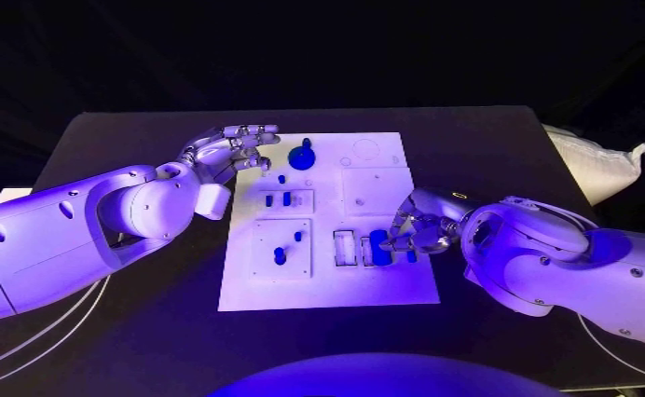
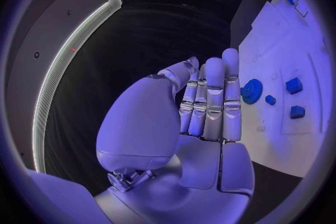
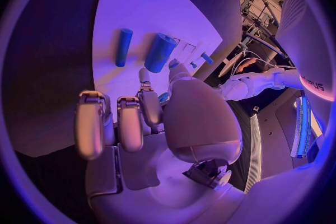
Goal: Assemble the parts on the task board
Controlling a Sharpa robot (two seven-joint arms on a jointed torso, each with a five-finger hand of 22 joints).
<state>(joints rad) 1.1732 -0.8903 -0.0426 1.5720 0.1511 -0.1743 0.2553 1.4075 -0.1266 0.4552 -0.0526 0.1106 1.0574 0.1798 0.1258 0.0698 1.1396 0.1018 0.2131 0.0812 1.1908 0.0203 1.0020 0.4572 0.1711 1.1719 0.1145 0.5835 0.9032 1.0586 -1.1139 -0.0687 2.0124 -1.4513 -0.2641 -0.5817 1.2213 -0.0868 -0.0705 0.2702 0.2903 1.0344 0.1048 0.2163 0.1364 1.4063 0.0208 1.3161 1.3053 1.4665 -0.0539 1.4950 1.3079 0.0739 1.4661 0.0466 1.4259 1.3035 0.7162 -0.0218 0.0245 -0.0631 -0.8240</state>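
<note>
The task board [image 1: 390, 290] lies flat in the middle of the black desk [image 1: 134, 136], its long sides running away from the robot. On its far part a blue gear-like part [image 1: 303, 157] stands just beside the fingertips of the left hand [image 1: 231, 150], close but apart from them. In the left wrist view this hand [image 2: 206, 103] holds nothing: its fingers are stretched straight and laid close together, the thumb alongside, and the gear [image 2: 251, 91] sits just past them with small blue blocks [image 2: 294, 85] farther along the board.

The right hand [image 1: 414, 229] hangs over the board's near right part, by the slots where blue cylinders [image 1: 380, 246] lie. Its fingers are curled downward toward them. In the right wrist view two cylinders, a thin one [image 3: 124, 47] and a thick one [image 3: 160, 52], lie side by side on the board beyond the hand [image 3: 150, 117]; something blue shows against the thumb and a finger, but I cannot tell whether the hand holds a part.

A small blue peg piece [image 1: 280, 255] sits in the square plate at the board's near left, well apart from both hands. Bare desk surrounds the board on all sides, narrowest at the far edge and widest to the left and right.
</note>
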